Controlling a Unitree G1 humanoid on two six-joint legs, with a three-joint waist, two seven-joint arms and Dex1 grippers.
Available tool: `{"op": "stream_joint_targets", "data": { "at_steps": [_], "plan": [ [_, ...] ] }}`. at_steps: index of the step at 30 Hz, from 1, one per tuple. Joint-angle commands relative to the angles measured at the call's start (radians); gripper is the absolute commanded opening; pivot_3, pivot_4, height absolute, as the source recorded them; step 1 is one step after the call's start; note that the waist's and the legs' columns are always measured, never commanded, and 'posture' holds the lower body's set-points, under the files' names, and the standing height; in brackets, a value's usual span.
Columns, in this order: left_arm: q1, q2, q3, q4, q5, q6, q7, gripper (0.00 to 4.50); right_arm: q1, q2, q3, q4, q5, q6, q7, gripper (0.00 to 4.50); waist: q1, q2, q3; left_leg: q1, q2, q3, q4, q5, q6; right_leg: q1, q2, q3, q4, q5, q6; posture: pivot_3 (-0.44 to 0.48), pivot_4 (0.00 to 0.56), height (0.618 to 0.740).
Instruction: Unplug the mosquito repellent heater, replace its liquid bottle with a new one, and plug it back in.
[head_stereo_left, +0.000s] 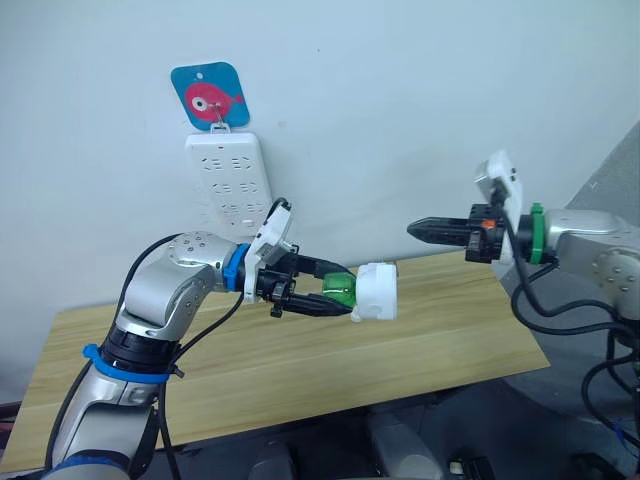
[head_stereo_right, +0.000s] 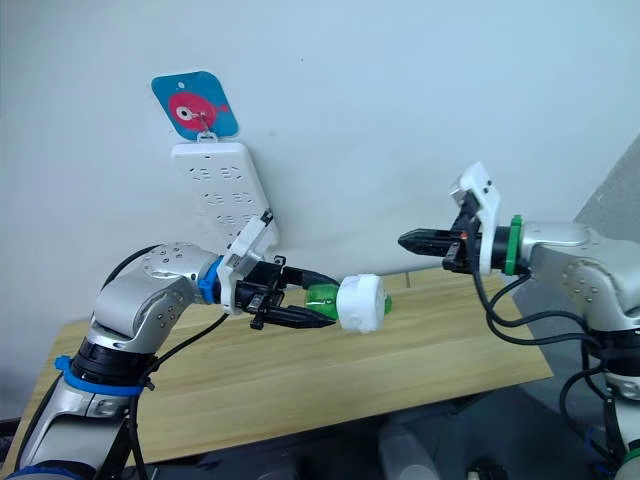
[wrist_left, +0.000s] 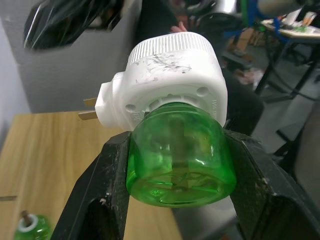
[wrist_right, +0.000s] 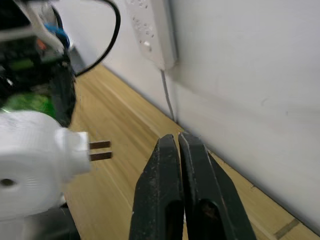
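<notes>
Mosquito repellent heater (head_stereo_left: 377, 291) hangs unplugged above your tabletop (head_stereo_left: 450, 340), carried by its green bottle (wrist_left: 175, 155), which your left end effector (head_stereo_left: 335, 293) clamps between both fingers. That leaves the white body free for twisting off. Your right end effector (head_stereo_left: 425, 229) waits nearby, closed and empty.

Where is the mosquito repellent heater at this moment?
The mosquito repellent heater is unplugged and held in the air over the wooden table, at the centre of the head views. The left gripper clamps its green bottle.
</notes>
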Motion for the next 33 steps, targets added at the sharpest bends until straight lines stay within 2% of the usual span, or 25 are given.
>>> {"op": "stream_joint_targets", "data": {
  "at_steps": [1, 12, 26, 33],
  "plan": [
    [-0.017, 0.007, 0.032, -0.037, -0.036, 0.022, 0.011, 2.28, -0.035, 0.030, 0.024, -0.013, -0.044, -0.029, 0.095, 0.00, 0.000, 0.000, 0.000, 0.000, 0.000, 0.000, 0.000, 0.000, 0.000, 0.000, 0.000, 0.000, 0.000, 0.000, 0.000, -0.225, 0.091, 0.740],
    [-0.013, -0.001, 0.054, -0.021, -0.054, 0.042, 0.054, 2.28, 0.035, 0.055, 0.033, -0.175, -0.005, 0.063, 0.215, 0.00, 0.001, 0.000, 0.000, 0.000, 0.000, -0.001, 0.000, 0.000, 0.000, 0.000, 0.000, -0.001, 0.000, 0.000, 0.000, -0.220, 0.094, 0.740],
    [-0.028, -0.051, 0.089, 0.014, -0.047, 0.017, 0.140, 2.28, 0.107, 0.104, 0.012, -0.280, 0.041, 0.165, 0.174, 0.00, 0.001, 0.000, 0.000, 0.000, -0.001, -0.001, 0.001, 0.000, 0.000, 0.000, 0.000, -0.001, 0.001, 0.000, 0.000, -0.217, 0.090, 0.740],
    [-0.032, -0.070, 0.088, 0.043, 0.007, -0.050, 0.180, 2.28, 0.133, 0.140, -0.040, -0.319, 0.083, 0.232, 0.129, 0.00, 0.002, 0.000, 0.000, 0.000, -0.001, -0.001, 0.001, 0.000, 0.000, 0.001, 0.000, -0.001, 0.001, 0.001, -0.001, -0.218, 0.090, 0.740]
  ]
}}
